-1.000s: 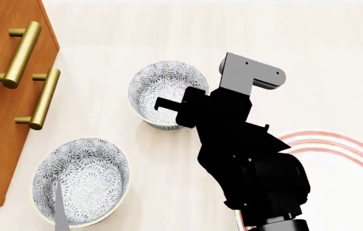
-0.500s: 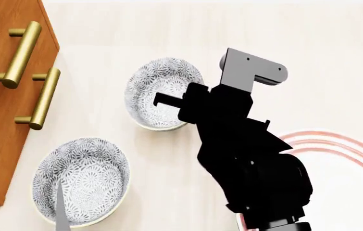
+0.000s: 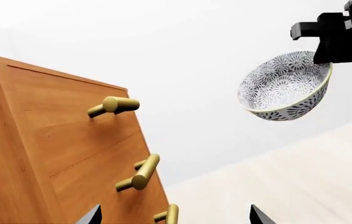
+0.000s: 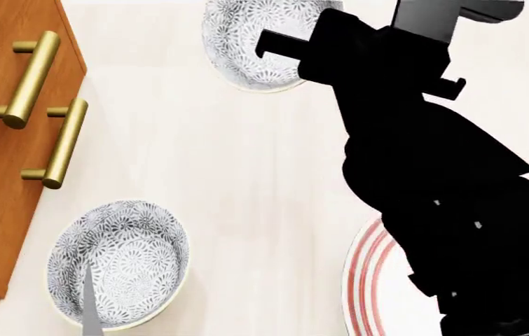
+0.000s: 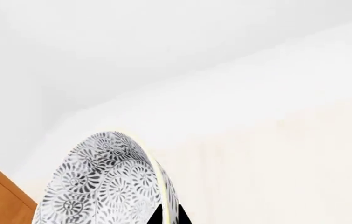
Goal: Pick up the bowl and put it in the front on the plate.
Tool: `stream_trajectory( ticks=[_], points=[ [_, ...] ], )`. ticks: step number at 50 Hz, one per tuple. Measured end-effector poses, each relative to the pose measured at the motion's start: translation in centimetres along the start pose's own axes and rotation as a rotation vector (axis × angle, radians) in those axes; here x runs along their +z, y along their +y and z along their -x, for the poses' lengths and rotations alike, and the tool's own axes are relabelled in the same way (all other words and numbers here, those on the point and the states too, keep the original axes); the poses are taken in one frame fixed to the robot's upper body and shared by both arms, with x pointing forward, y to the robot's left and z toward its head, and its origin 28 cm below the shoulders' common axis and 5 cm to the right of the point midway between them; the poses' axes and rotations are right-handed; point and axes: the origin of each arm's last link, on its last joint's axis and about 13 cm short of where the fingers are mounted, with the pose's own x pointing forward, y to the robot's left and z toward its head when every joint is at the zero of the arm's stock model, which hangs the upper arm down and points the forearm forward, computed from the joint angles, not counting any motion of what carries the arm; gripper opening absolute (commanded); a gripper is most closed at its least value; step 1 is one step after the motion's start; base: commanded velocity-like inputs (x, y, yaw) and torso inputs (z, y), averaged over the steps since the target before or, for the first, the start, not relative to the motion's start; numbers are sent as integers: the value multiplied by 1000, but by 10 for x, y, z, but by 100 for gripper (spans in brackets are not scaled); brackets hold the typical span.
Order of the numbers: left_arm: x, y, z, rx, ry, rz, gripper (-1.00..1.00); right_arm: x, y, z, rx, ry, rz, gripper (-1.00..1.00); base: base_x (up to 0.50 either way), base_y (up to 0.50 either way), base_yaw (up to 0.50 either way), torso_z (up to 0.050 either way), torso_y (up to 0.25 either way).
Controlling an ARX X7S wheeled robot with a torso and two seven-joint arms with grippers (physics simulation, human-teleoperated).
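We list first the bowl [image 4: 245, 42], white with a dense grey-blue flower pattern, held by its rim in the right tool [image 4: 288, 52] and raised clear of the worktop [image 4: 245, 196]; nothing lies inside it. In the left wrist view the same bowl [image 3: 285, 86] hangs tilted in the air with a black finger [image 3: 313, 29] over its rim, which the head view alone does not make plain. The right wrist view shows its patterned inside close up, with one dark fingertip [image 5: 163, 215] against the rim. A second bowl [image 4: 119, 262] of the same pattern stands on the worktop near the front left, empty. The plate [image 4: 362, 280], white with red rings, lies at the front right, mostly hidden behind the right arm, with nothing visible on its bare part. Of the left tool [image 3: 172, 215] we see only two dark tips, held apart. A wooden cabinet [image 4: 3, 140] with brass handles [image 4: 31, 77] stands at the left. The worktop is pale light wood; the wall behind it is plain white.
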Motion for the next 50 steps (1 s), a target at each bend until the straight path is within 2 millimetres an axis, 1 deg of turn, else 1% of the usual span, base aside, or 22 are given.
stream_trajectory(
  ticks=[9,16,24,32,38,50],
  points=[
    [0,0,0,-1,1,0,100,30,-13,30,39,-93,32,-100,0,0,0,0,0],
    [-1,0,0,-2,4,-1,100,41,-36,58,35,-113,85,-100,0,0,0,0,0],
    [-4,-1,1,-3,12,-5,100,44,-69,90,2,-107,149,-100,0,0,0,0,0],
    [-7,-1,1,-2,23,-8,100,47,-97,118,-25,-101,198,-100,0,0,0,0,0],
    [-9,-1,1,-2,28,-11,100,46,-110,132,-34,-84,214,-100,0,0,0,0,0],
    [-9,0,1,-1,31,-19,100,40,-129,153,-28,-22,209,-100,0,0,0,0,0]
  ],
)
